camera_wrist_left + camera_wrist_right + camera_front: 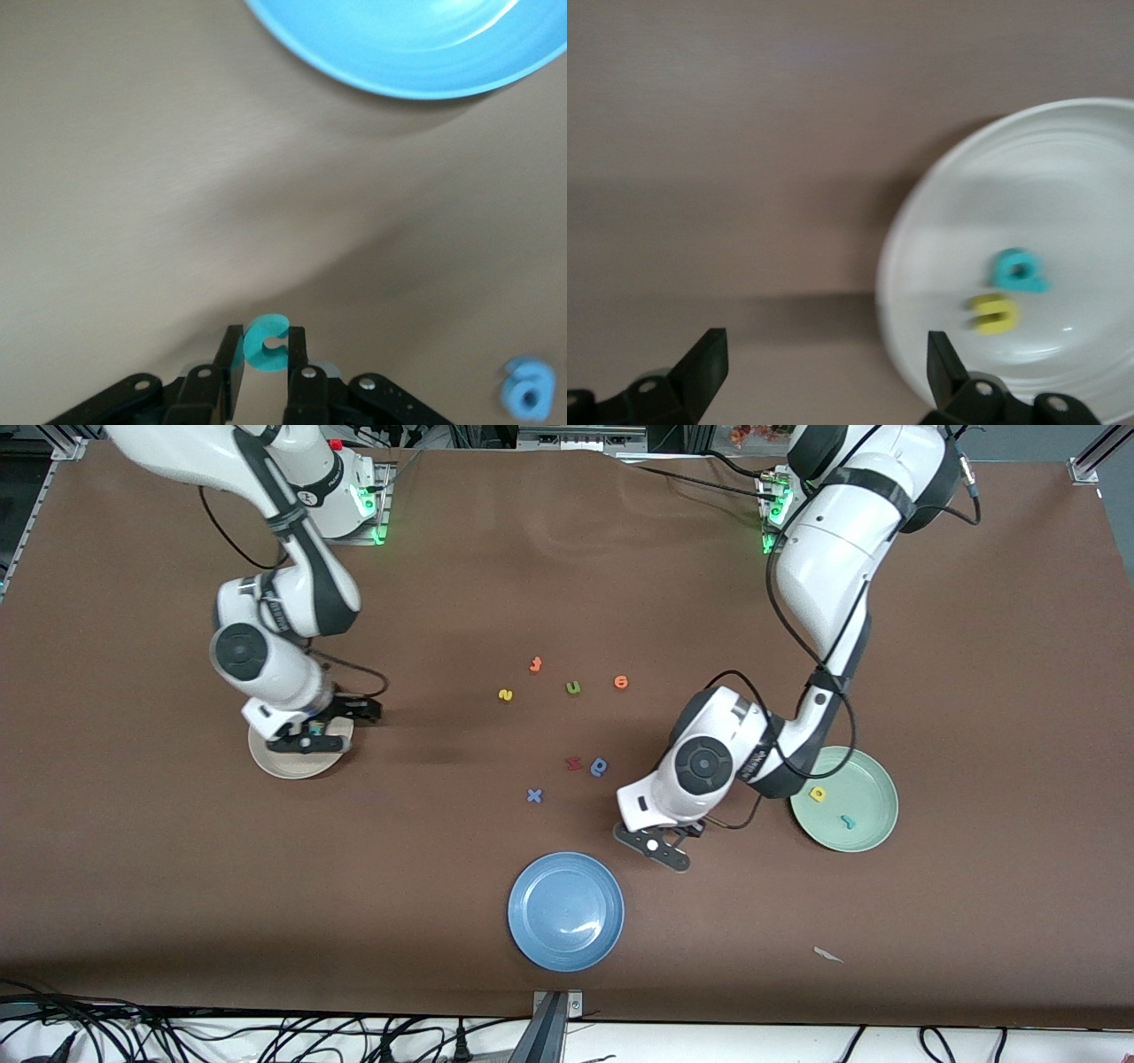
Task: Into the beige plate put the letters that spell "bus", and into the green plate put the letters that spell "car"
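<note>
We see the left gripper clamped on the teal c, over bare table between the blue plate and the green plate, which holds a yellow a and teal r. The right gripper, fingers wide apart, hangs over the beige plate, where a teal b and a yellow u lie, blurred. The yellow s lies mid-table. The right arm hides much of the beige plate from the front.
</note>
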Controlling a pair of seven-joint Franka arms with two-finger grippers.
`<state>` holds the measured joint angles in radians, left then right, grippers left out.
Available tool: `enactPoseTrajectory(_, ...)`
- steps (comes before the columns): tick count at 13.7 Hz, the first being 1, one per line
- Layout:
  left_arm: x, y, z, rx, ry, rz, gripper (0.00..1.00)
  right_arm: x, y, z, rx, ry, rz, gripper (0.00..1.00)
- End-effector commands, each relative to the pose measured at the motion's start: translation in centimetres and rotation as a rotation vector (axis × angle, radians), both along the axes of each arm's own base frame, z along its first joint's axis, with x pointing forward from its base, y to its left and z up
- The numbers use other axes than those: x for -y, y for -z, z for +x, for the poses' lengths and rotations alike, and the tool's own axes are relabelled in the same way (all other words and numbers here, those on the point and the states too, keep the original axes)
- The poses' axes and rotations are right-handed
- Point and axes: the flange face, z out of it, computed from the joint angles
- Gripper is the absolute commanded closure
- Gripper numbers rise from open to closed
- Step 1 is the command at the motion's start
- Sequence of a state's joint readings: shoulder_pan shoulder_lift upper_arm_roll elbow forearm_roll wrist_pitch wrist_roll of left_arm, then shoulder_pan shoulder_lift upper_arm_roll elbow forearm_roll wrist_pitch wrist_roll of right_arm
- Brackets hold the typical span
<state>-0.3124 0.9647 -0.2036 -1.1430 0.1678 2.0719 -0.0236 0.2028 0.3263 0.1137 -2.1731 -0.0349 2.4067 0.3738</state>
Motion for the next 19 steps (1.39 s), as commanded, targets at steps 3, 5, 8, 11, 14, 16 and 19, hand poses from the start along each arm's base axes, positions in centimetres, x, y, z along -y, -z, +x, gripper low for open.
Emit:
enactPoseTrajectory(3, -11.8, -1.4, 2.3, -0.135, 0.131, 0.041, 0.94, -10.2, 0.5, -0.9, 0.050, 0.179, 0.065, 0.01)
enactPoseTrajectory(5, -16.3, -0.2, 2.1, -0.168, 0.155, 0.106, 0.93, -12.7, 1.3, -1.5, 0.068, 0.265, 0.079, 0.01)
enactPoseTrajectory(8, -19.4, -0.9, 0.6, -0.195, 0.153, 0.155, 0.92, -17.0, 2.2, -1.9, 0.078, 0.408, 0.093, 0.01)
enactPoseTrajectory(11, -22.3, -1.1, -0.2, -0.220, 0.166, 0.146, 0.92, -20.2, 2.5, -3.1, 0.073, 0.461, 0.094, 0.01)
enactPoseTrajectory(14, -23.6, -0.9, -0.7, -0.224, 0.159, 0.149, 0.92, -21.9, 4.2, -4.9, 0.052, 0.443, 0.068, 0.02)
enactPoseTrajectory(16, -25.5, 0.9, -1.3, -0.219, 0.157, 0.135, 0.84, -22.5, 5.2, -5.7, 0.041, 0.418, 0.050, 0.04)
enactPoseTrajectory(19, -26.2, 1.4, -1.5, -0.213, 0.149, 0.129, 0.01, -22.2, 5.8, -6.4, 0.003, 0.405, -0.004, 0.12)
